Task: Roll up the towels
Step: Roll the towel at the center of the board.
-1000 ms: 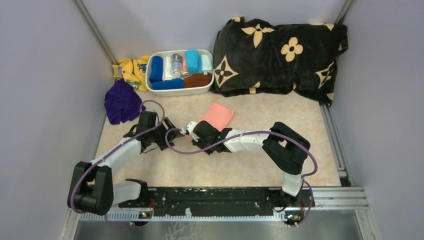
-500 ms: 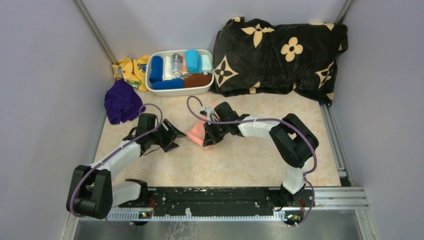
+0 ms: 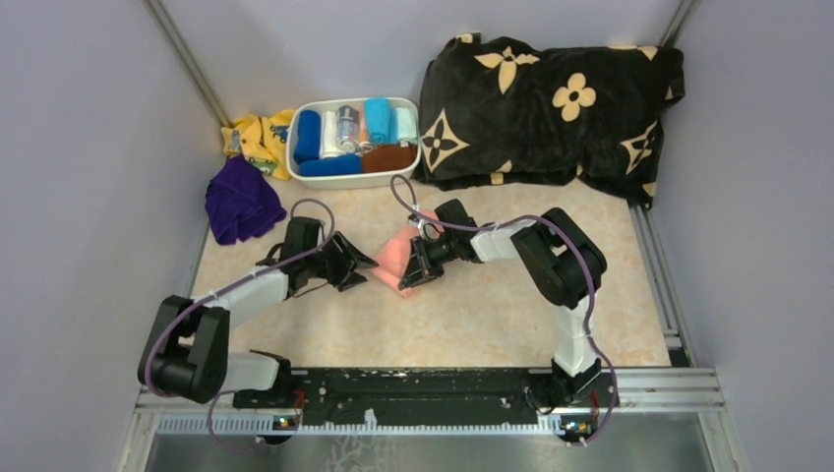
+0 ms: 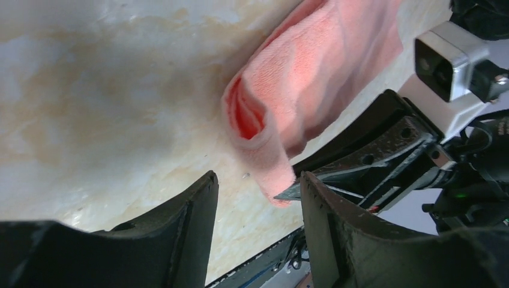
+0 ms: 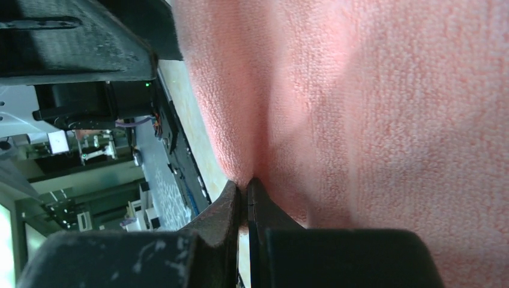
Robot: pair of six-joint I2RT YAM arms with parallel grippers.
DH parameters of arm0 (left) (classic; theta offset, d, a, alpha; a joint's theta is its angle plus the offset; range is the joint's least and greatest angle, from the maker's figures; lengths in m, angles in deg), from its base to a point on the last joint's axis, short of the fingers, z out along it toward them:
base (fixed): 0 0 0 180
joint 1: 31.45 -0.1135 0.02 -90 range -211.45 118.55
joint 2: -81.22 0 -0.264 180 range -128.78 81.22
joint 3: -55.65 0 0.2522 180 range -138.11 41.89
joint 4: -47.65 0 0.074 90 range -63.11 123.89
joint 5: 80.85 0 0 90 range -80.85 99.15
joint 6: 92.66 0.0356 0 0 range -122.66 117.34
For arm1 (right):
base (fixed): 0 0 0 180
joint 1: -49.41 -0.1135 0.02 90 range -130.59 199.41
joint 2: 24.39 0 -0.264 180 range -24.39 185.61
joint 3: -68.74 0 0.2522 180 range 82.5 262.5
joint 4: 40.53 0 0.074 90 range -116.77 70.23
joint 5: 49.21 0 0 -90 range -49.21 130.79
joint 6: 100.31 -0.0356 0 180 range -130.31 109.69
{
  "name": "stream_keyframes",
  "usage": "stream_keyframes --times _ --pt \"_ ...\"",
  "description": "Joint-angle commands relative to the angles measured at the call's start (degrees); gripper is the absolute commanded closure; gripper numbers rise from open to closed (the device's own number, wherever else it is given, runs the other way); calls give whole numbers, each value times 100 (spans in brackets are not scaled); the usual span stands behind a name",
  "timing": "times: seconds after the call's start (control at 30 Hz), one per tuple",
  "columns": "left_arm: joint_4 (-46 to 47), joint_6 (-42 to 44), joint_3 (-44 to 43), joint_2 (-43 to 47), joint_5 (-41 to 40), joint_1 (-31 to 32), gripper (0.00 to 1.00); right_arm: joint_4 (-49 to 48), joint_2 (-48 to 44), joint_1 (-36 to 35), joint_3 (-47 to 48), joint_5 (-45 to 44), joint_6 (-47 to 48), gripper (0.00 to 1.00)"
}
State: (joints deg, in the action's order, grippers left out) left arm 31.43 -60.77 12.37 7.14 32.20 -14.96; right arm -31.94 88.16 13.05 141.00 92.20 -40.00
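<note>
The salmon pink towel [image 3: 394, 254] lies folded over near the table's middle. It fills the right wrist view [image 5: 372, 108] and shows as a curled fold in the left wrist view [image 4: 300, 84]. My right gripper [image 3: 407, 276] is shut on the towel's near edge; its jaws pinch the cloth [image 5: 246, 183]. My left gripper [image 3: 360, 265] is open and empty just left of the towel, its fingertips [image 4: 207, 192] apart on either side of the towel's hanging corner. The purple towel [image 3: 239, 200] lies bunched at the left wall.
A white bin [image 3: 354, 143] with rolled cloths stands at the back. A yellow patterned cloth [image 3: 258, 140] lies beside it. A big black blanket with tan flowers [image 3: 551, 103] fills the back right. Walls close in on both sides.
My right gripper has taken the pink towel's edge. My left gripper has moved right, close to the towel.
</note>
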Motion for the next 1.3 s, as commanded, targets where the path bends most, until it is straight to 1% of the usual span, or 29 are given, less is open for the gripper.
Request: stream_keyframes --times 0.0,0.17,0.37,0.5,0.57,0.63,0.7,0.73,0.8,0.87,0.97,1.1,1.17,1.27 --pt "449 -37 -443 -386 -62 176 41 -361 128 79 -7 282 -255 100" --pt "538 54 -891 -979 -110 252 49 -617 265 186 -154 270 -538 100" --pt "613 114 -1091 -1441 -185 359 60 -501 299 260 -167 83 -502 100" --pt "626 159 -1128 -1804 -285 383 64 -185 61 261 -66 -186 -208 92" --pt "609 164 -1104 -1934 -327 388 66 108 -148 257 -16 -423 -35 86" --pt "584 145 -1029 -1989 -388 386 67 441 -444 253 47 -743 208 79" --pt "592 90 -925 -1996 -456 390 68 774 -828 216 84 -1171 516 69" --pt "603 37 -861 -1996 -479 386 68 953 -1042 176 106 -1432 717 65" --pt "616 -58 -770 -1980 -532 382 69 1282 -1408 2 139 -1967 1142 61" --pt "623 -168 -696 -1958 -588 374 70 1572 -1703 -306 189 -2665 1562 60" --pt "650 -286 -594 -1891 -686 373 70 1681 -2072 -900 185 -3531 2112 59" --pt "597 -311 -532 -1781 -838 358 70 1530 -2042 -1638 185 -4268 2593 60" --pt "569 -309 -514 -1744 -866 357 70 1466 -1926 -1842 215 -4473 2704 60" --pt "571 -340 -456 -1719 -889 350 70 1491 -1583 -1963 297 -4657 2887 61"
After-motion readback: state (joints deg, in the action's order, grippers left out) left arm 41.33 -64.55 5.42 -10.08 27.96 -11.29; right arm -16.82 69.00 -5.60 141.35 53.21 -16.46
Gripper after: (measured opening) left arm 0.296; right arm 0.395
